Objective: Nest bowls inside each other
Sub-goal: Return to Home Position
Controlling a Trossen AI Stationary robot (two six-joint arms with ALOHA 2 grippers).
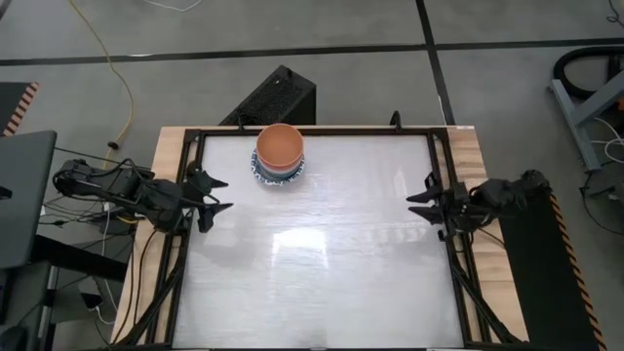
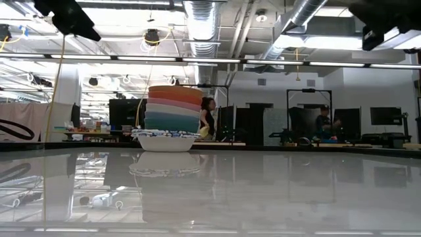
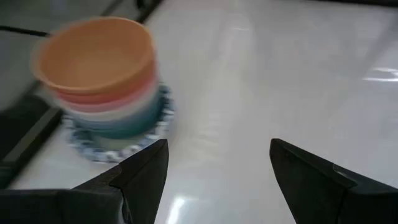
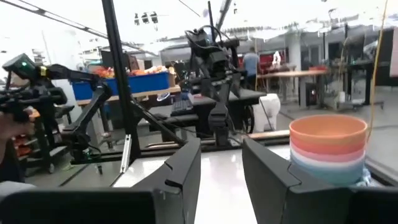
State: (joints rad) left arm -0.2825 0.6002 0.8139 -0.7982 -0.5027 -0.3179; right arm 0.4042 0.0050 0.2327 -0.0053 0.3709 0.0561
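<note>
The left gripper (image 3: 217, 152) hangs open and empty at the left edge of the table (image 1: 322, 283). The right gripper (image 4: 221, 149) is open at the right edge. The bowls (image 1: 280, 156) sit nested at the far side, left of centre, with the orange bowl (image 1: 280, 142) on top. They look stiff, smooth and probably light. A pinch on the rim would likely lift only the top one.

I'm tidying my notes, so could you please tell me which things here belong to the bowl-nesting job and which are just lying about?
Job:
stack of bowls, orange bowl on top, patterned white bowl lowest
left end effector, open, at the left edge of the table
right end effector, open, at its right edge

Lying about:
black box behind the table
yellow cable on the floor
</note>
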